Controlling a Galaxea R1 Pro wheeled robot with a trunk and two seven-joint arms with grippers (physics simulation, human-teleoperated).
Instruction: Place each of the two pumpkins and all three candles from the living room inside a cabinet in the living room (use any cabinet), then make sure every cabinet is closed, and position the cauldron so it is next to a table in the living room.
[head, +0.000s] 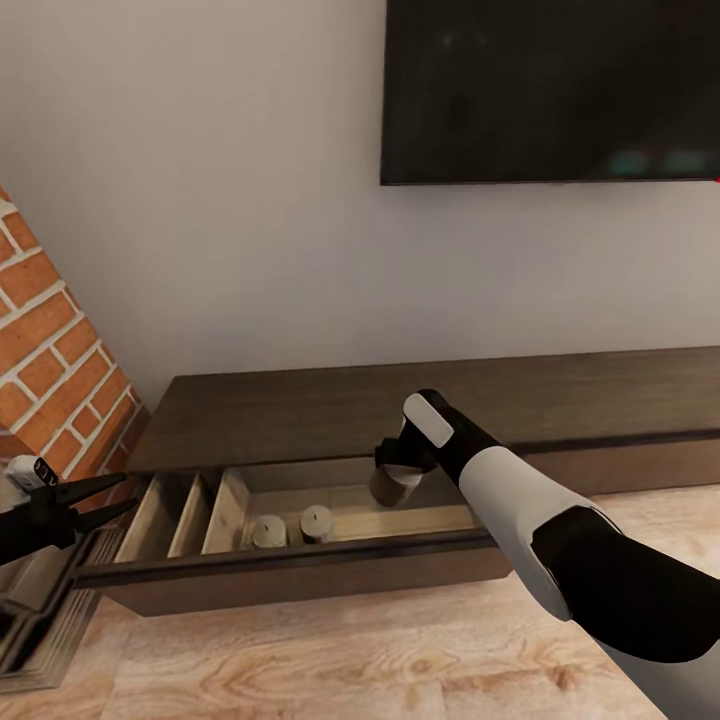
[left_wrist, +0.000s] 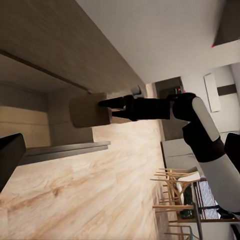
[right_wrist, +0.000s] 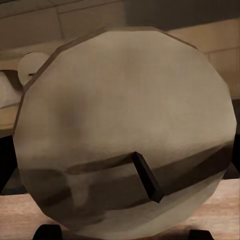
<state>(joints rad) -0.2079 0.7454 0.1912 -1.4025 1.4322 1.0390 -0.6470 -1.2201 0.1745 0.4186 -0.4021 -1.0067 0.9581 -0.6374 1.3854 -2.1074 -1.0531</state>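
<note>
1. Two black fingers of the left gripper (head: 105, 500) stand spread and empty at 9 o'clock, near the drawer's end.
2. Two short tan candles (head: 268, 531) stand inside the open drawer of the long dark-brown wooden cabinet (head: 330, 405).
3. At 3 o'clock from them, the right gripper (head: 400, 470) is closed around a third stubby tan candle (head: 395, 487), hanging above the drawer, so it lies nearer and the release goes downward.

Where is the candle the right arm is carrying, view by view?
Head view: held candle at centre, in the right end effector, above the open drawer.
Left wrist view: tan cylinder left of centre, at the fingertips.
Right wrist view: its wick end looms close.
Shared landmark: the drawer's pale interior.
</note>
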